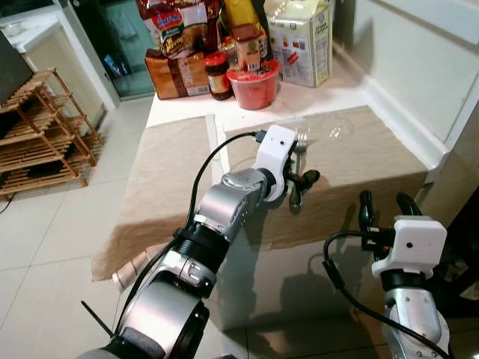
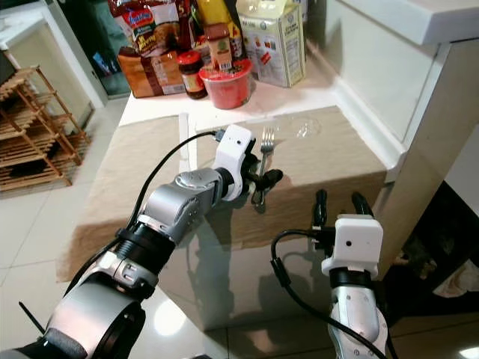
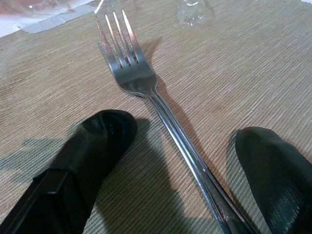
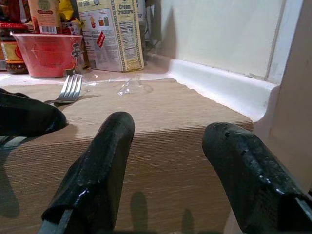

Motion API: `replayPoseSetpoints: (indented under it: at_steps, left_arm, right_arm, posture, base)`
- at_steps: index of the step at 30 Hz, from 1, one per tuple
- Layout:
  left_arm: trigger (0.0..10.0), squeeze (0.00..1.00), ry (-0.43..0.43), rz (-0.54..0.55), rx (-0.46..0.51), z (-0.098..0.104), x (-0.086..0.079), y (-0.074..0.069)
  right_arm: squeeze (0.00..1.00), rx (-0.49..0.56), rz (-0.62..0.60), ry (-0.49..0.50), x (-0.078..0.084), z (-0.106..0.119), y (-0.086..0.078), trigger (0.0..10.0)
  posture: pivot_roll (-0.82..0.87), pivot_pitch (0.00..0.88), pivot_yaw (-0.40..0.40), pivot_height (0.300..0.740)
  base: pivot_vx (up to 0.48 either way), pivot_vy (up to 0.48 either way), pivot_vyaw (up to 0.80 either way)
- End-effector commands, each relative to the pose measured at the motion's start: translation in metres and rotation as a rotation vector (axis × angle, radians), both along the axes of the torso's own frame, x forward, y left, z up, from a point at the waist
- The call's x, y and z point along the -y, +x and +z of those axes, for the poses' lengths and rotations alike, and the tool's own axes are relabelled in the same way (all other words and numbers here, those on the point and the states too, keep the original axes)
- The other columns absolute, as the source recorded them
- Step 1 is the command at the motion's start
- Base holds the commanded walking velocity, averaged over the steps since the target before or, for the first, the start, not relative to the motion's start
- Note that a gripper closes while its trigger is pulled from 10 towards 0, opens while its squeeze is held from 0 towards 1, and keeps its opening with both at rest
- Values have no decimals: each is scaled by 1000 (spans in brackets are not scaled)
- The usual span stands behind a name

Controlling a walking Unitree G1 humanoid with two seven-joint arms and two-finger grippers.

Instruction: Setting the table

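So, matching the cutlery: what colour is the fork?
Shiny silver metal fork, clearest in the left wrist view.

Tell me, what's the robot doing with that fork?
The robot is setting the table. Its left gripper is out over the tan placemat, fingers apart on either side of the handle of a silver fork. The fork's tines point toward the food packages and the red bowl at the back of the table. The fork already rests on the mat. The right gripper waits open near the table's front edge, holding nothing.
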State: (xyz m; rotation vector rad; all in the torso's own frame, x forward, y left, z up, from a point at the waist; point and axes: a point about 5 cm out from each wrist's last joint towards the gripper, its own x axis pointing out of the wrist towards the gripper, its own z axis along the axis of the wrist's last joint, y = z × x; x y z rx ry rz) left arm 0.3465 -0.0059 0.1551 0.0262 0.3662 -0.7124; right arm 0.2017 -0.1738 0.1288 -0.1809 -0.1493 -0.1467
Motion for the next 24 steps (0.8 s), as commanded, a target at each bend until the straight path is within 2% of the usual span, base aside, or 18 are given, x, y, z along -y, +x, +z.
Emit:
replayPoseSetpoints:
  at_steps: [1,3,10,13,14,15,16,24]
  left_arm:
    - [0,0,39,-37,-67,-9,22,-10]
    - [0,0,70,-54,-70,-13,22,-10]
    - [0,0,100,-63,-73,-21,21,-12]
    - [0,0,91,-59,-114,-25,20,-13]
    - [0,0,74,-51,-152,-27,20,-14]
    - [0,0,41,-34,-235,-33,19,-16]
    - [0,0,36,-29,-252,-34,18,-16]
    - [0,0,23,1,-292,-39,15,-16]
  right_arm:
    - [0,-5,8,3,-4,1,0,10000]
    - [0,-7,7,4,-4,0,1,10000]
    - [0,-5,3,7,-5,-1,2,10000]
    - [0,-6,4,8,-5,-1,2,10000]
    - [0,-6,4,8,-5,-1,2,10000]
    - [0,-6,3,8,-5,-1,2,10000]
    - [0,-6,3,9,-4,-1,2,10000]
    - [0,-10,1,10,-4,-2,2,10000]
  posture:
    - [-140,0,189,740]
    - [-139,0,191,740]
    - [-137,0,197,740]
    - [-136,0,197,740]
    - [-136,0,197,740]
    - [-136,0,198,740]
    - [-136,0,198,740]
    - [-139,0,196,740]
  base:
    - [0,0,0]
    - [0,0,0]
    - [0,0,0]
    - [0,0,0]
    - [0,0,0]
    - [0,0,0]
    - [0,0,0]
    - [0,0,0]
